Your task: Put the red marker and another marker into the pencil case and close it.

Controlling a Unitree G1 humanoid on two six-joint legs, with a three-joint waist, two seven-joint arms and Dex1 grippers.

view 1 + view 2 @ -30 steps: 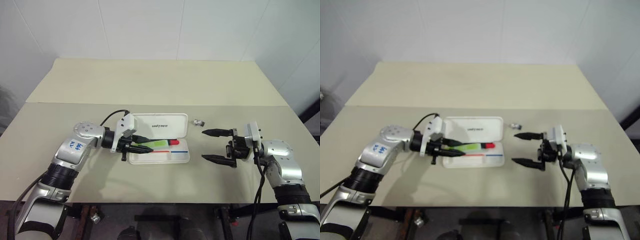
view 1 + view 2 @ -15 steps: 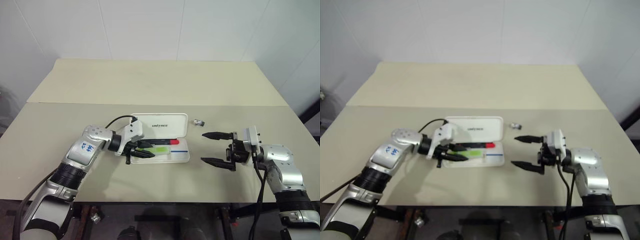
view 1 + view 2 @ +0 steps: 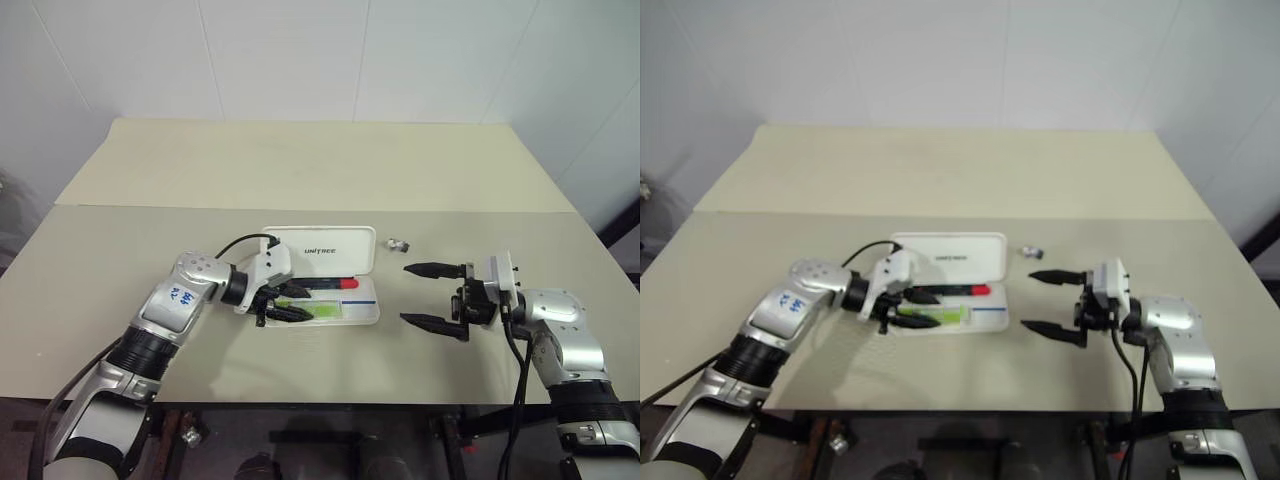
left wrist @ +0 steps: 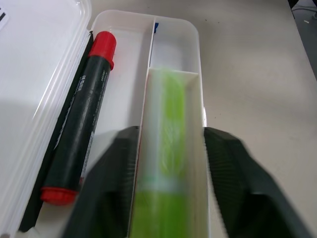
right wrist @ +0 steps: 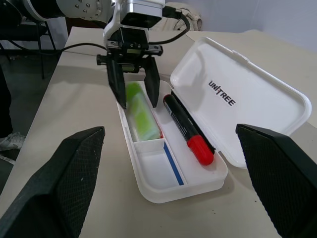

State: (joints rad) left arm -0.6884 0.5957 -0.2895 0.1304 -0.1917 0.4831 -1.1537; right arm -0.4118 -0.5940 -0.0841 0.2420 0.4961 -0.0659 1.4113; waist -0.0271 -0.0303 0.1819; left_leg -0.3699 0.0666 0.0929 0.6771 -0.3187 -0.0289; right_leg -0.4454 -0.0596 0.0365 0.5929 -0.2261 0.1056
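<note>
Markers both lie inside the white hard plastic pencil case, which sits on the pale beige table with its lid flat open behind it. The slim black marker with the red cap rests in the long slot next to the lid hinge. The light green flat marker lies in the narrow front slot, with a thin white wall on each side. The left gripper is over the case's left end, its two black fingers spread apart, one on each side of the green marker and not squeezing it. The right gripper hangs off to the right of the case, well apart from it, fingers wide apart and holding nothing. A small silver thing sits on the table near the lid's right corner.
</note>
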